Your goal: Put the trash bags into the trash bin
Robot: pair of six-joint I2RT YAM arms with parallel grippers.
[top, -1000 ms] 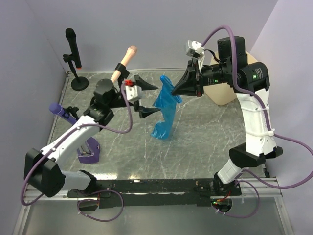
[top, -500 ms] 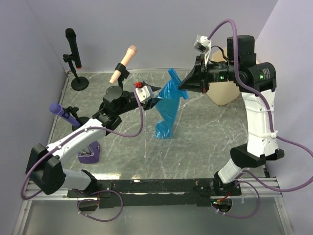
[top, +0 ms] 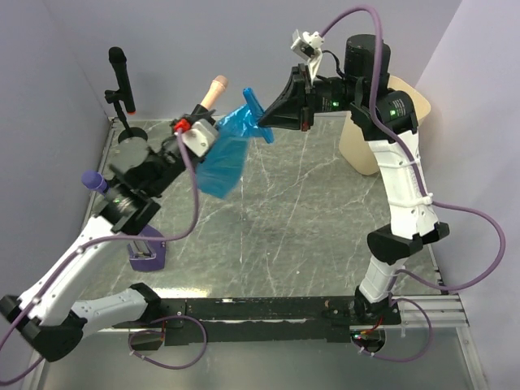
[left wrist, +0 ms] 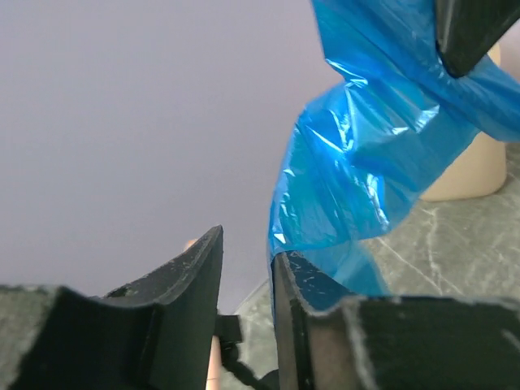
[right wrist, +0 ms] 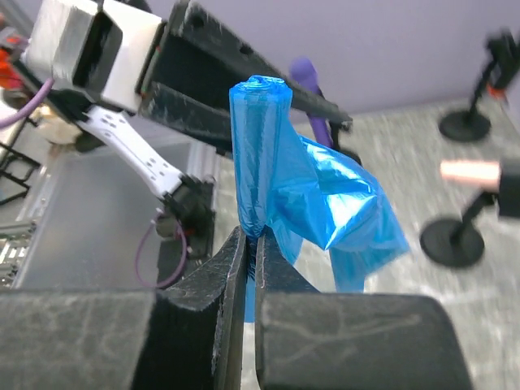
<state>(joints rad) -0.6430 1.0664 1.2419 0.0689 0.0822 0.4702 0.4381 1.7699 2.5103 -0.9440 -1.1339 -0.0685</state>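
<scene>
surface (top: 325,236): grey marbled top; both arms reach over its far half.
trash bin (top: 363,154): cream, upright, far R corner, partly hidden behind R arm. Mouth not readable from here. Well apart from the bag.
trash bag (top: 223,162): blue thin film, up in the air over far-L part of surface, not touching it. Rolled top end points R, loose body hangs down-left.
mics (top: 120,81): three on stands along L side; the pink one is just behind the hanging bag.
right claw (right wrist: 250,240): pressed together, pinching the bag just under its rolled end; looks to carry the wt.
left claw (left wrist: 246,245): fingers apart w/ narrow gap, no film seen in the gap; bag lies just beside one finger.
step: judged as still handling bag between the claws, not yet taking it to bin.
how to: hold R pinch firm and swing toward bin w/ bag high enough that the tail clears the rim. L claw should either get a real hold on the loose body to bundle it, or back off so film isn't stretched between arms. Let go only once the bulk hangs over the mouth.
risk: slick film may slip from the pinch; tail may drape on rim or snag the pink mic.
</scene>
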